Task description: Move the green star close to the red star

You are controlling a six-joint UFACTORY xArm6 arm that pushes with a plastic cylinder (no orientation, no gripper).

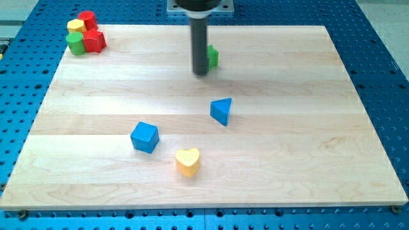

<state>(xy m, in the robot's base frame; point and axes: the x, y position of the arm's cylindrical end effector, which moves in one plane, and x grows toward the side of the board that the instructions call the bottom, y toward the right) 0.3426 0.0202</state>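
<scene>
My tip (200, 71) is the lower end of the dark rod at the view's top centre. A green block (212, 57), likely the green star, sits right behind it on its right side, mostly hidden by the rod; the two look to be touching. At the view's top left corner is a cluster: a red block (87, 20) at the back, a yellow block (76, 27), a green cylinder (76, 43) and a red star-like block (94, 41).
A blue triangle (222, 110) lies below my tip, toward the view's centre. A blue cube (144, 137) and a yellow heart (188, 161) lie lower down. The wooden board (307, 128) rests on a blue perforated table.
</scene>
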